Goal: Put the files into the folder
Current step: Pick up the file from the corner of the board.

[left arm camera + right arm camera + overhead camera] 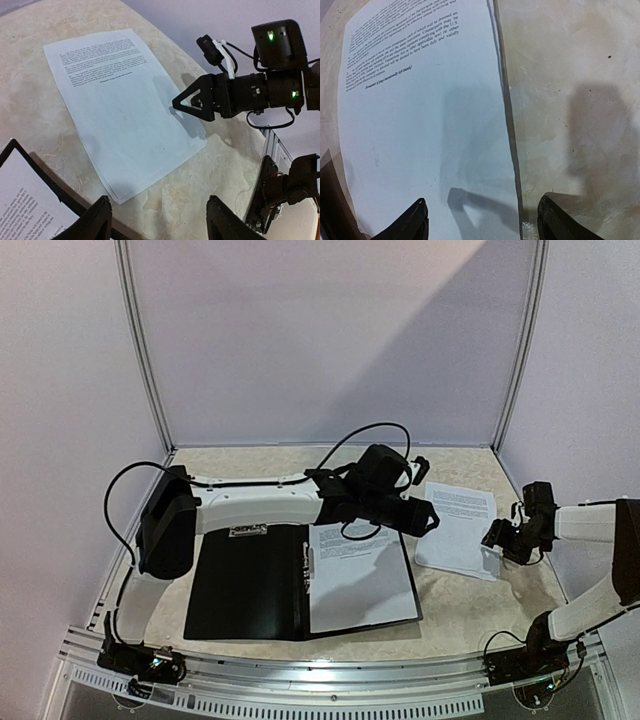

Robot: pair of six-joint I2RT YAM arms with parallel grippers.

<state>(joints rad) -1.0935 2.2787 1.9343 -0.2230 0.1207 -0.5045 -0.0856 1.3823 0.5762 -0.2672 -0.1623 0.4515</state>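
The black folder lies open in the middle of the table, with one printed sheet on its right half. More printed white sheets lie on the table to its right; they also show in the left wrist view and the right wrist view. My left gripper is open and empty, hovering between the folder and the loose sheets. My right gripper is open and empty, low over the right edge of the loose sheets, one finger on each side of the edge.
The beige marbled tabletop is walled by white panels at back and sides. A metal rail runs along the near edge. The left arm's black cable loops above the folder. The folder's corner shows in the left wrist view.
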